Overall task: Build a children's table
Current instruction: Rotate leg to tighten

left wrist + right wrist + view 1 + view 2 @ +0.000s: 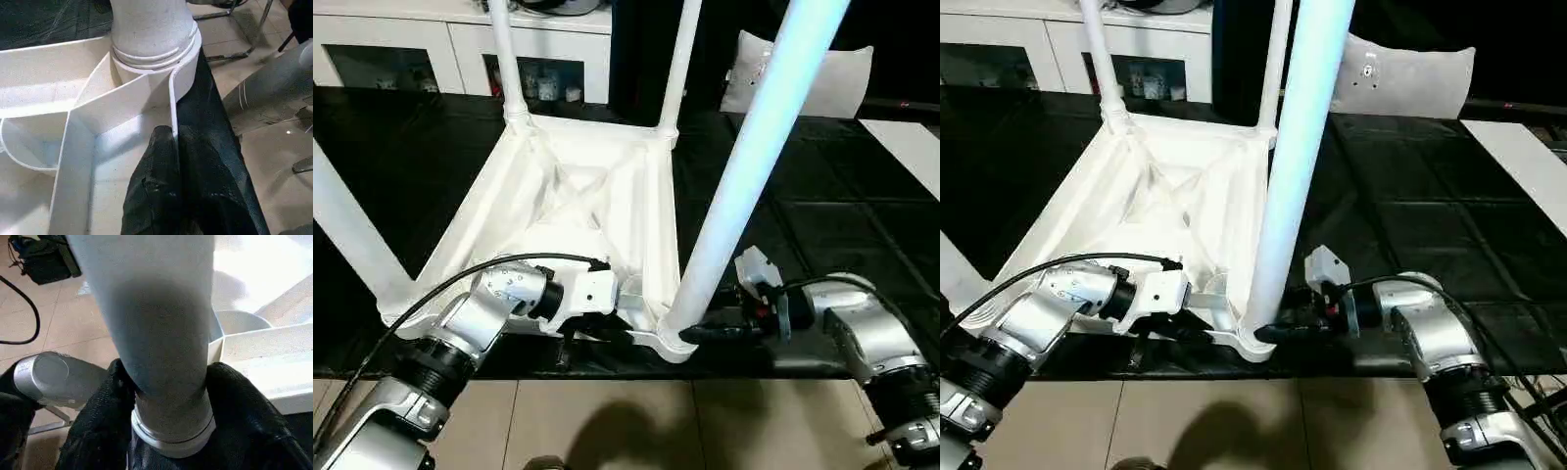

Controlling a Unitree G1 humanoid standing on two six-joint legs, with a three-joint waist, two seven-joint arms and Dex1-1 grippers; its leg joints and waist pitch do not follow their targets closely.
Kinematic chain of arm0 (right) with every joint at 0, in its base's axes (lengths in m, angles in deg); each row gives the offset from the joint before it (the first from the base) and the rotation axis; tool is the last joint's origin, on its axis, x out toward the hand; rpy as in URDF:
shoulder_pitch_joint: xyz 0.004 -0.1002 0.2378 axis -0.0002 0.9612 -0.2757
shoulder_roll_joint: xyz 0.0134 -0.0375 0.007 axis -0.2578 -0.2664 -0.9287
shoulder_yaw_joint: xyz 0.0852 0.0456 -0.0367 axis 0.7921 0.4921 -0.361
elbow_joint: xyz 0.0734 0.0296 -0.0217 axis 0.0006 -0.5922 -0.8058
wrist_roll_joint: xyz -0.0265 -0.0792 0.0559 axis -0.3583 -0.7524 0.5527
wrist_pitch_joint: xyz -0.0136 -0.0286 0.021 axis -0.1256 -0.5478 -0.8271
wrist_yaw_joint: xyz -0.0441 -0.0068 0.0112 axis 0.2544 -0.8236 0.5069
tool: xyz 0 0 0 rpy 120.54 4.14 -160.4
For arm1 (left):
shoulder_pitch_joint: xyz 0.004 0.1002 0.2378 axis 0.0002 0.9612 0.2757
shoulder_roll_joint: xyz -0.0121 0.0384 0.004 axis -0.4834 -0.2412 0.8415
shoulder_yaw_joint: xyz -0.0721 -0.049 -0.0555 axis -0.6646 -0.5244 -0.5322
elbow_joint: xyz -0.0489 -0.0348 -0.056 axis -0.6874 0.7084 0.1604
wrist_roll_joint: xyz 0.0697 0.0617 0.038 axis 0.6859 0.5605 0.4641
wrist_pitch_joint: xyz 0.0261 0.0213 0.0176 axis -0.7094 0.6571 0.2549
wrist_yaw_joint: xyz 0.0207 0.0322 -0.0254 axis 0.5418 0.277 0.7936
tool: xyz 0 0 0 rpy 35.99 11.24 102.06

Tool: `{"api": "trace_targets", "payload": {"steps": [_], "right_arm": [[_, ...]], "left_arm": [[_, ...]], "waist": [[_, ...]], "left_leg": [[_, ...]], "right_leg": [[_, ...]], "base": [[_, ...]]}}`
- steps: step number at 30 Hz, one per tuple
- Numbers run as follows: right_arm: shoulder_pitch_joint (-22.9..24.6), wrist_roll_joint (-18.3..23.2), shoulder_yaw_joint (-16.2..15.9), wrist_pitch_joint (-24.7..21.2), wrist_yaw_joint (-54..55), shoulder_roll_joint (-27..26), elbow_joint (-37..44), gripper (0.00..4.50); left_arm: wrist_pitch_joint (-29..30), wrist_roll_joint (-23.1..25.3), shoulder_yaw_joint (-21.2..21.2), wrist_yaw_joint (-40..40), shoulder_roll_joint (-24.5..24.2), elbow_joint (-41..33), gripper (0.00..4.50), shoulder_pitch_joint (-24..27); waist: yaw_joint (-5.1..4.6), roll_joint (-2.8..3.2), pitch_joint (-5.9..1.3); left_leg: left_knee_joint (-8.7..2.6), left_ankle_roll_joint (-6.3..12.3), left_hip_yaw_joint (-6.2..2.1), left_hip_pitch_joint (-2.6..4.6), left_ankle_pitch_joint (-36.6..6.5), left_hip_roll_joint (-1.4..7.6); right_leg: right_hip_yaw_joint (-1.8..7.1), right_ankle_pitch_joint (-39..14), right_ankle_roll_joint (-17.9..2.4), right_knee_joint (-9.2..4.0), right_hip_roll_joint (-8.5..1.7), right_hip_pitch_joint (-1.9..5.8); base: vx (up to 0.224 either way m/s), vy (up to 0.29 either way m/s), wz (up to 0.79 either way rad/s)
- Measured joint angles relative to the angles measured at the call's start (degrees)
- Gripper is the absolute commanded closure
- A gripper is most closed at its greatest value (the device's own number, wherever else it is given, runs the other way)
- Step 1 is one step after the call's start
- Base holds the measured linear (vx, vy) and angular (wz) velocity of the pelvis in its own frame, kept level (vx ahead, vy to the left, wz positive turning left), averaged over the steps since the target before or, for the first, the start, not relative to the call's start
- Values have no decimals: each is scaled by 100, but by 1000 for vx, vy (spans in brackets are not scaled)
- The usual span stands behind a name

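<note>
Near leg (744,166) stands between right pincer's (168,396) fingers.

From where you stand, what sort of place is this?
Probably a furnished indoor room, perhaps a living room: a white cabinet with glass doors stands behind, a pale cushion lies nearby, and the floor is tiled.

table top (573,211): white, upside down on the black surface (822,235), ribbed underside up
legs: all four stand in the corner sockets; nearest leg (744,166) rises at the front right corner
left gripper (628,298): at the top's near rim, beside that corner
right gripper (705,331): black fingers at the nearest leg's base
background: white cabinet (450,49), pale grey cushion (822,78)
</note>
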Motion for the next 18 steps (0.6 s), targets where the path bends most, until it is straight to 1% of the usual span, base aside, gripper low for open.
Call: {"api": "trace_targets", "payload": {"steps": [2, 8, 10, 12, 13, 14, 15, 16, 17, 18], "right_arm": [[0, 5, 0, 2, -24, -24, -14, 253], [-39, 62, 94, 149, -55, -310, -397, 257], [-126, 37, 103, 388, -63, -433, -683, 258], [-228, -1, 97, 582, -56, -535, -964, 258], [-282, -9, 85, 637, -55, -564, -1078, 258], [-307, -10, 85, 657, -46, -586, -1159, 258], [-392, -7, 85, 657, -52, -636, -1352, 203], [-468, -16, 85, 660, -55, -678, -1505, 203], [-520, -32, 86, 628, -47, -705, -1626, 189], [-509, -53, 97, 633, -37, -704, -1758, 183]], "left_arm": [[16, -13, -10, -32, -4, 0, 450, 5], [207, -138, -119, -45, -19, -75, 450, 123], [269, -143, -154, -43, -50, -79, 450, 140], [274, -100, -181, -28, -73, -70, 450, 144], [274, -85, -184, -9, -79, -59, 450, 144], [274, -74, -185, 16, -81, -55, 450, 147], [276, -37, -185, 47, -81, -39, 450, 149], [285, -8, -192, 70, -81, -21, 450, 149], [296, 10, -191, 89, -72, -13, 450, 147], [298, 13, -188, 94, -32, -14, 450, 146]], "waist": [[0, 0, 0], [-34, -4, -9], [-68, -7, -13], [-127, -10, -15], [-154, -9, -14], [-170, -10, -14], [-192, -9, -14], [-216, -8, -13], [-232, -10, -14], [-231, -11, -14]], "left_leg": [[0, 0, 0, 0, 0, 0], [1, -33, 1, 10, -17, 2], [1, -39, 2, 11, -14, 4], [0, -50, 2, 17, -7, 7], [0, -52, 2, 30, -5, 7], [0, -53, 2, 60, -4, 7], [1, -54, 2, 90, -5, 7], [1, -54, 2, 95, -5, 7], [1, -54, 1, 100, -5, 7], [2, -54, 0, 105, -5, 7]], "right_leg": [[0, 0, 0, 1, 0, 0], [1, 1, -2, 11, 0, 5], [0, 5, -8, 15, 2, 12], [0, 13, -12, 15, 5, 23], [0, 15, -12, 14, 4, 30], [1, 15, -11, 12, 4, 42], [2, 15, -11, 10, 4, 66], [2, 0, 14, 7, 4, 87], [2, -7, 26, 5, 4, 95], [1, -7, 26, -3, 4, 91]], "base": [[0, 0, 0], [0, 0, 0], [0, 0, 0], [0, 0, 0], [0, 0, 0], [0, 0, 0], [0, 0, 0], [0, 0, 0], [0, 0, 0], [0, 0, 0]]}}
